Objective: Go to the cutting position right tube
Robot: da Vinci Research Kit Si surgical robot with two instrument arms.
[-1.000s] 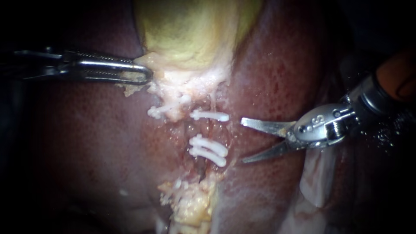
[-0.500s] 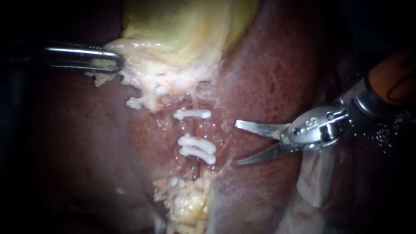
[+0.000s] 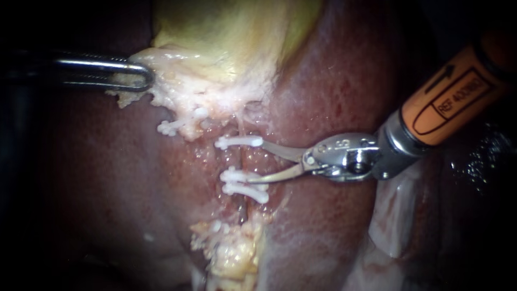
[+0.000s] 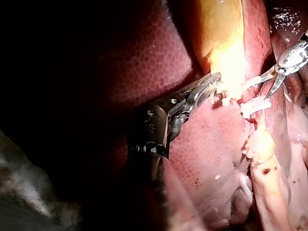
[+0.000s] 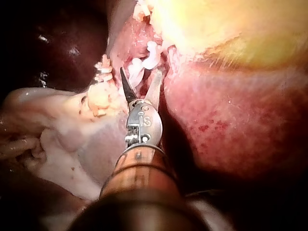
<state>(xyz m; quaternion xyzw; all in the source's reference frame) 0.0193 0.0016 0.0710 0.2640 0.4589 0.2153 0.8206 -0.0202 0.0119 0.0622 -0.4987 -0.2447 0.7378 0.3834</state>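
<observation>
while spread, right instrument [image 3: 257, 160] astride right tube [image 3: 238, 159] between clips [image 3: 239, 141]

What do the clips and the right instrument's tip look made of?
Clips: probably plastic. They are white, matte and opaque, with knobbed ends. Right instrument: the tip looks like polished metal, silvery with bright glints along the blades.

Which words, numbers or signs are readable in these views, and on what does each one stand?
Orange sleeve of the right instrument: a printed label with an arrow; it is an instrument mark, so not read off here.
Metal wrist behind its open jaws: a small stamped mark, likewise not read off.
Left instrument, clips, liver, gallbladder: no text visible.
</observation>
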